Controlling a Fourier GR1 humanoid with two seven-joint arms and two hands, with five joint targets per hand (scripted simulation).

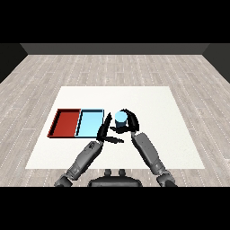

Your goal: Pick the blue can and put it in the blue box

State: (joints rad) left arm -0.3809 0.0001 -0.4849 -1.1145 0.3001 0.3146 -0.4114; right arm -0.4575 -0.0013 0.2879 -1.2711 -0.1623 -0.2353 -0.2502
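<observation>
The blue can (120, 118) stands upright on the white table just right of the light blue tray (90, 123). My right hand (130, 120) is curled round the can from its right side, fingers arching over its far edge. My left hand (106, 130) sits between the can and the blue tray's right rim, its fingers straight and pointing up along the rim, thumb stretched toward the right.
A red tray (65, 122) lies left of the blue tray, sharing a wall with it. The white table (152, 103) stretches behind and to the right of the hands, with wooden floor beyond its edges.
</observation>
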